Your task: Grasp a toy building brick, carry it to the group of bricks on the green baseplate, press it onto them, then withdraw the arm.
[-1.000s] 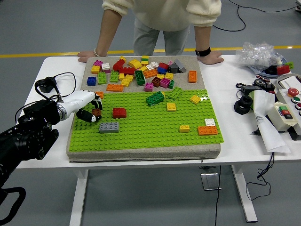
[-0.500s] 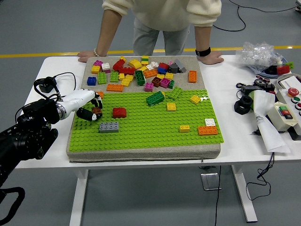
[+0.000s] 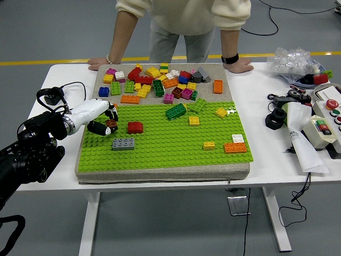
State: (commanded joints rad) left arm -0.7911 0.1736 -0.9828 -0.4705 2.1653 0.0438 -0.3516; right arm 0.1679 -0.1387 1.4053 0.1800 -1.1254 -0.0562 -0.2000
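My left hand (image 3: 105, 122) reaches in from the left over the left edge of the green baseplate (image 3: 165, 144). Its fingers are curled around a small brown brick (image 3: 111, 124), held just above the studs. A red brick (image 3: 135, 127) sits on the plate close to the right of the hand, and a grey brick (image 3: 123, 144) lies in front of it. Further right on the plate stand a dark green brick (image 3: 175, 111), three yellow bricks (image 3: 194, 120) (image 3: 209, 145) and an orange brick (image 3: 235, 148). My right arm is out of view.
Several loose bricks (image 3: 154, 80) lie piled on the beige mat behind the plate. A person stands at the far side, with a hand (image 3: 98, 64) and the other hand (image 3: 240, 65) resting on the table. A control box (image 3: 327, 120), paper and black parts crowd the right side.
My left hand has shifted slightly up and away from the near edge, with the brown brick still in its fingers. Nothing else has moved.
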